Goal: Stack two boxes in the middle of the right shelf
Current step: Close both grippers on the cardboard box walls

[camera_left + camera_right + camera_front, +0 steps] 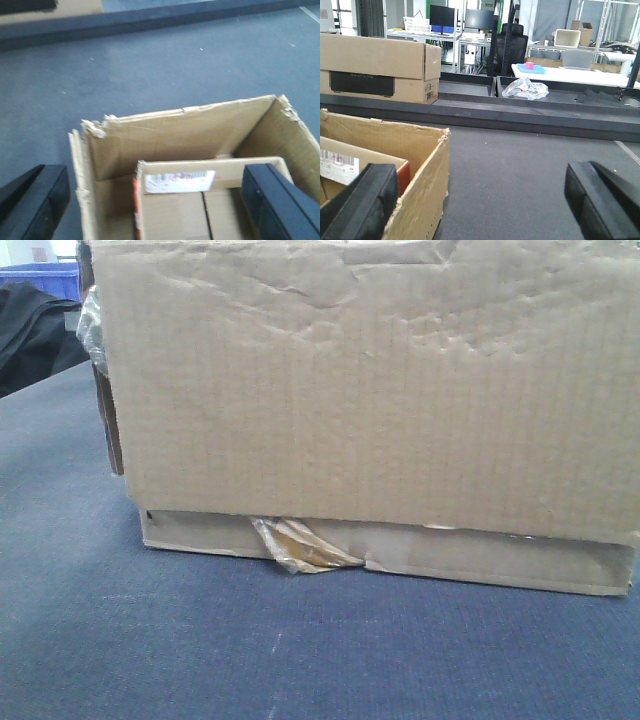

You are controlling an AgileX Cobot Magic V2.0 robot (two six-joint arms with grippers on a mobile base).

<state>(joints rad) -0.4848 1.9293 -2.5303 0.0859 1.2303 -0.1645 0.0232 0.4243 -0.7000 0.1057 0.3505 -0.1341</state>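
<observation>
While the tall box (370, 380) sits on the flat box (480, 562), filling the front view on a blue surface, the left hand (156, 175) and right hand (480, 172) hang wide and empty low in each wrist frame. Each spans one wall of the open top, probably to pinch opposite walls for lifting.

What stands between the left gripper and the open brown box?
Nothing visible does. The left gripper hangs open just above the brown box, one finger over its inside, the other outside its torn wall.
</observation>
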